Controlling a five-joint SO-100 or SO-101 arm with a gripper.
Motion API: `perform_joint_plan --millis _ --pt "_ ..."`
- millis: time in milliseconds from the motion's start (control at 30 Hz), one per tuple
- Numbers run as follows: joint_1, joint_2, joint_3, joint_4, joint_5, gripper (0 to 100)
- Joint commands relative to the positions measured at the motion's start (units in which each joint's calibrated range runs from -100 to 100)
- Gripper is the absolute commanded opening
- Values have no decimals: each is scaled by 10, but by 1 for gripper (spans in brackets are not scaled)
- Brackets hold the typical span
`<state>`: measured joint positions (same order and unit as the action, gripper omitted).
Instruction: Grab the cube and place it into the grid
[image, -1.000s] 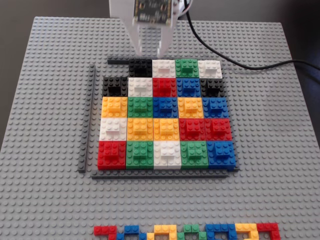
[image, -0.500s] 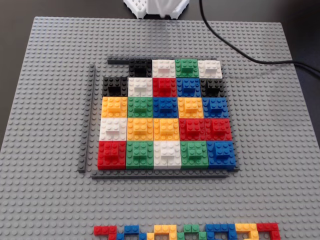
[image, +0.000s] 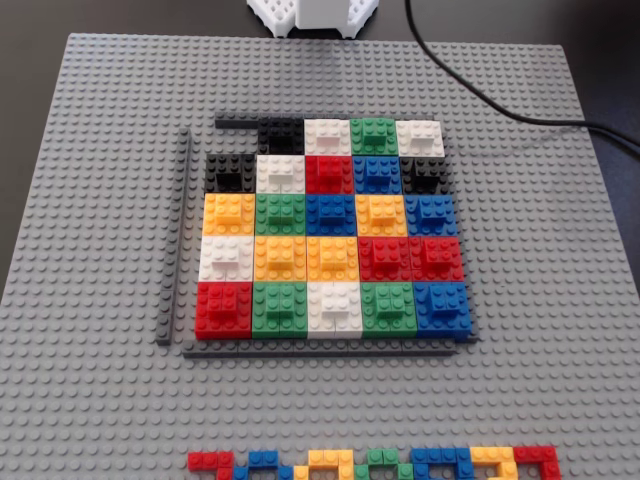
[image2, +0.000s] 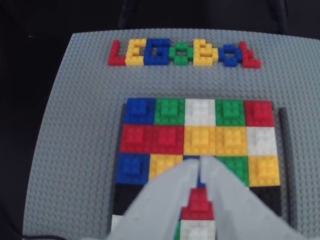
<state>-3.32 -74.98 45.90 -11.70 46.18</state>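
The gripper (image2: 200, 162) fills the bottom of the wrist view. Its two white fingers slope together to a near-touching tip with nothing between them, so it is narrow and empty. Only blocks far below show through the slit. In the fixed view the gripper (image: 315, 15) barely enters at the top centre edge, clear of the blocks. That fits a hand with nothing to carry.

Going left to right in the fixed view, the grey baseplate (image: 100, 250) lies bare at the far left. Next comes an upright dark strip (image: 175, 240) marking the left edge of the grid (image: 330, 255). The grid's upper-left corner cell is open, showing grey studs. Just right of that gap, in the top row, sits the cube (image: 281, 135), flush with its white neighbour and level with the row. I judge the placing done for this block, since no loose black block lies outside the frame. Two more black blocks sit at the ends of the second row. A dark cable (image: 500, 105) runs off at the upper right. A row of small coloured bricks (image: 370, 462) lines the bottom edge, untouched.
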Motion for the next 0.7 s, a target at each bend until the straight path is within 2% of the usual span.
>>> perform_joint_plan --millis 0,233,667 --pt "10 -32 66 -46 -3 0" --pt "25 -89 162 -104 -2 0" --pt "34 -168 306 -149 -1 0"
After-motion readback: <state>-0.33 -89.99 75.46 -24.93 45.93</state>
